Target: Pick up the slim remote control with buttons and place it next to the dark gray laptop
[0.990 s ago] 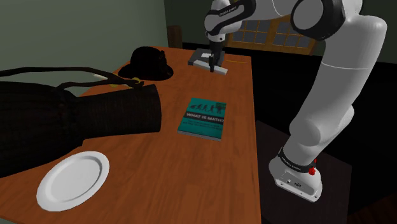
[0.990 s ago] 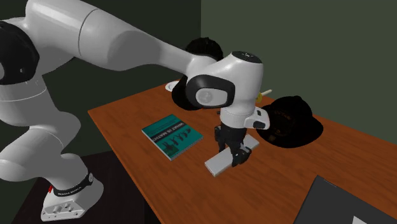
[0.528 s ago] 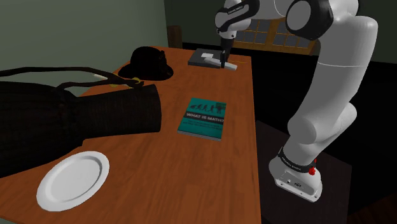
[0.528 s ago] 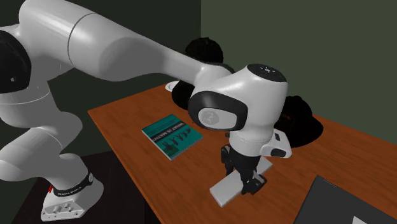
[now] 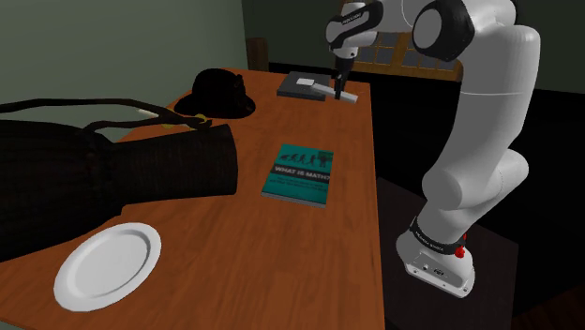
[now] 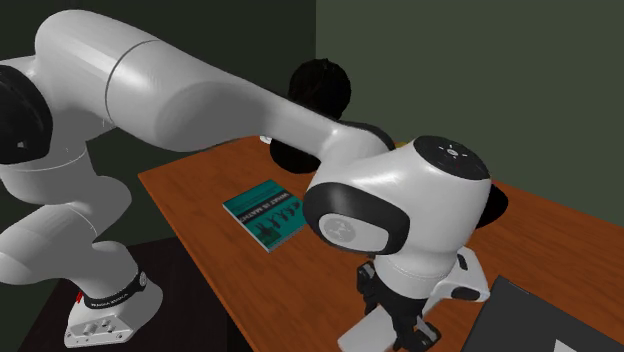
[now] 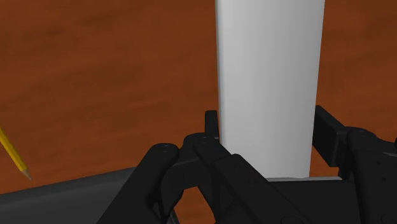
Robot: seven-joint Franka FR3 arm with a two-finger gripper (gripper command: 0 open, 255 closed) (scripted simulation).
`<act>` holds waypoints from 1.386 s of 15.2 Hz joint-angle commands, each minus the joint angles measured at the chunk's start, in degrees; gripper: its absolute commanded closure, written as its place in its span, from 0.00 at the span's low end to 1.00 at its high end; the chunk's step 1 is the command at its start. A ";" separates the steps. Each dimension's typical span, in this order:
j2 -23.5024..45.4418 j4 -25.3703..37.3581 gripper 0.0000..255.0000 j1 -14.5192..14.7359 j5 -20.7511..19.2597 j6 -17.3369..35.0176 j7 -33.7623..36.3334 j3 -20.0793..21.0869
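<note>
Holds the pale remote clamped in the hand, just right of the laptop at the shoulder view's top centre.

My gripper, with the pale grey remote clasped in it, is no longer above the middle of the laptop. It now hangs just past the laptop's edge on the shoulder view's right. In the second exterior view I have dropped to the bottom edge, nearer the laptop's corner, and my wrist now hides most of the black hat.
</note>
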 commanded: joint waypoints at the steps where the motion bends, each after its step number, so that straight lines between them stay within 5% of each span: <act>1: 0.57 -0.86 1.00 -0.03 0.07 1.48 -0.09 0.02; 13: 4.11 -5.25 1.00 -0.10 0.51 9.39 -0.45 0.20; 20: 4.11 -5.25 1.00 -0.10 0.51 9.39 -0.45 0.20; 21: 4.11 -5.24 0.00 -0.10 0.51 9.39 -0.45 0.20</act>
